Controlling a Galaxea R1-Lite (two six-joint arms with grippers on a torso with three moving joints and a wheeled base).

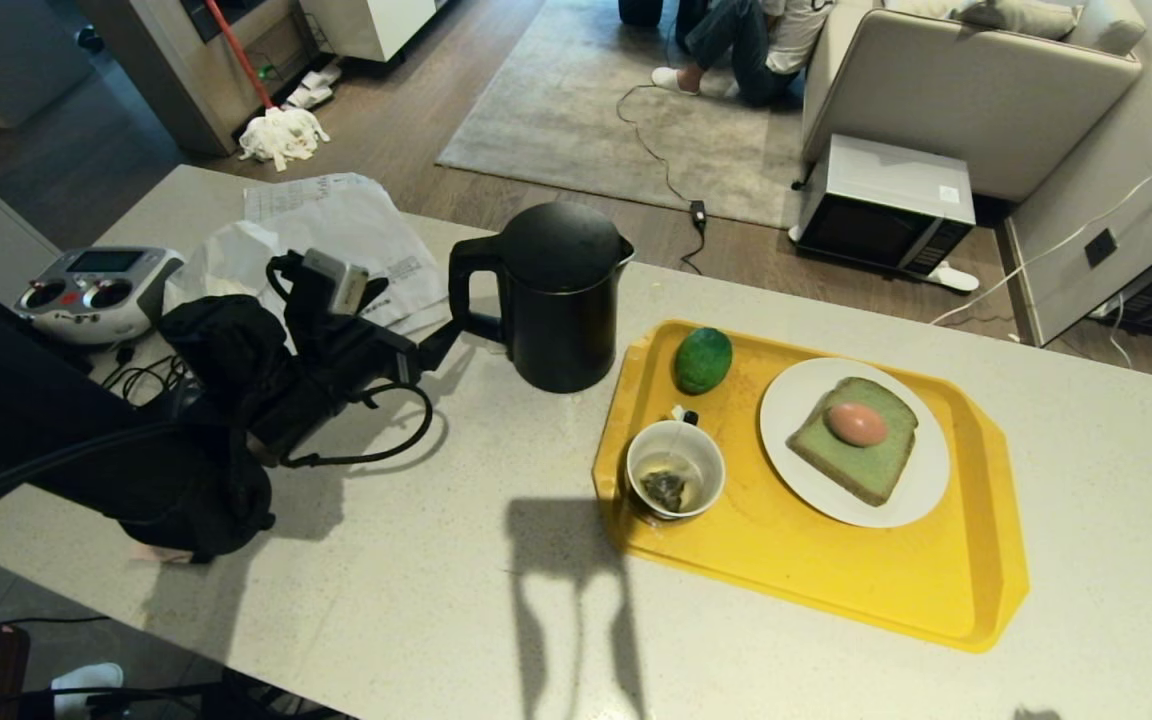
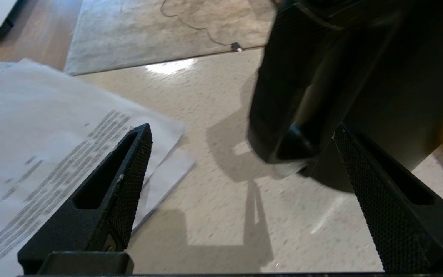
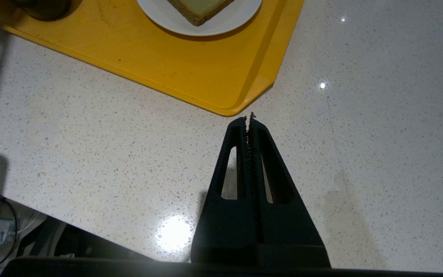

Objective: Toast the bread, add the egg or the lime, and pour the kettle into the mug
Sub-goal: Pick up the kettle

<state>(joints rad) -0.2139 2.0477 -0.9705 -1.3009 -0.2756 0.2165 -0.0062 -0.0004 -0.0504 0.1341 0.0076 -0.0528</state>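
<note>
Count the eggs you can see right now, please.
1: the egg lies on the bread on the white plate. Others may be out of view.

Field notes, from my station at the counter [image 1: 416,560]: pale speckled stone top, glossy, with light glare and shadows across it.

Directly on it, from my left:
- a grey remote controller [image 1: 96,292] near the far-left edge, black cables [image 1: 141,378] trailing beside it.
- printed papers [image 1: 336,235], crumpled and overlapping, behind my left arm.
- the kettle [image 1: 556,295], black, upright, lid on, handle turned toward my left, standing between the papers and the tray.
- a yellow tray [image 1: 836,570], just beside the kettle, set at a slant; one corner stops well short of the counter's front edge on my right.

The stone in front of the tray and kettle holds only shadows.
</note>
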